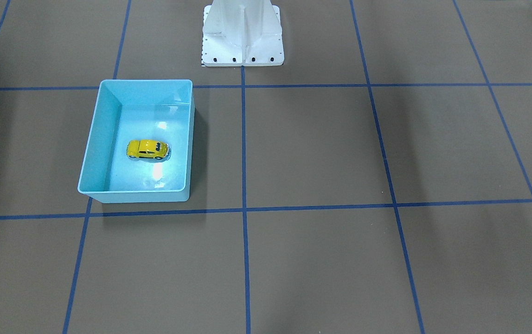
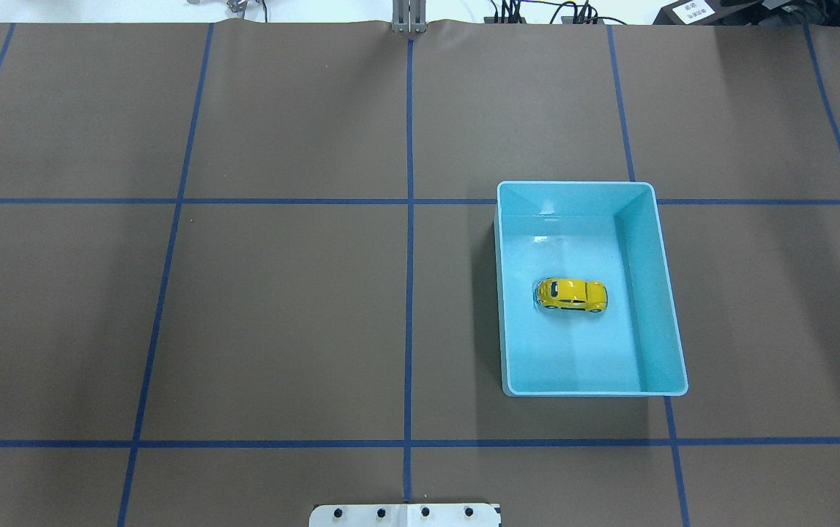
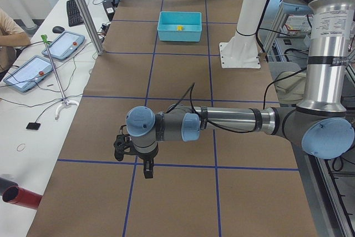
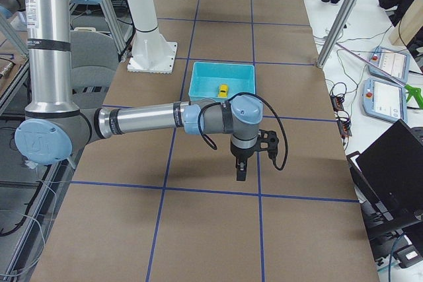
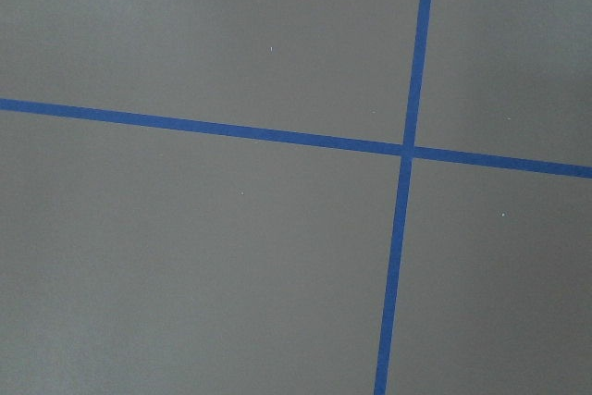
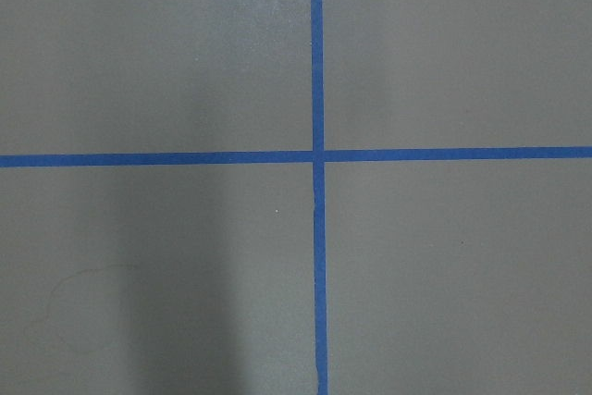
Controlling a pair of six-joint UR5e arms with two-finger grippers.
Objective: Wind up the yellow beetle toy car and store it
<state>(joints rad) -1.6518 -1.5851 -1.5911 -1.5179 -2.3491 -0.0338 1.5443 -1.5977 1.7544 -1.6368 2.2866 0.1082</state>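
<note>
The yellow beetle toy car point(image 1: 147, 149) stands on its wheels on the floor of the light blue bin point(image 1: 93, 144), about mid-bin. It also shows in the overhead view point(image 2: 572, 295), inside the bin point(image 2: 665, 293). My left gripper point(image 3: 147, 170) hangs above the table far from the bin point(image 3: 179, 35), at the table's left end. My right gripper point(image 4: 240, 173) hangs above the table a little way from the bin point(image 4: 200, 81) and car point(image 4: 223, 89). Both grippers show only in the side views, so I cannot tell whether they are open or shut.
Brown table paper with a blue tape grid. The white robot pedestal point(image 1: 242, 35) stands at the table's robot-side edge. Operator tablets point(image 3: 28, 69) and cables lie on a side bench. Both wrist views show only bare paper and tape lines.
</note>
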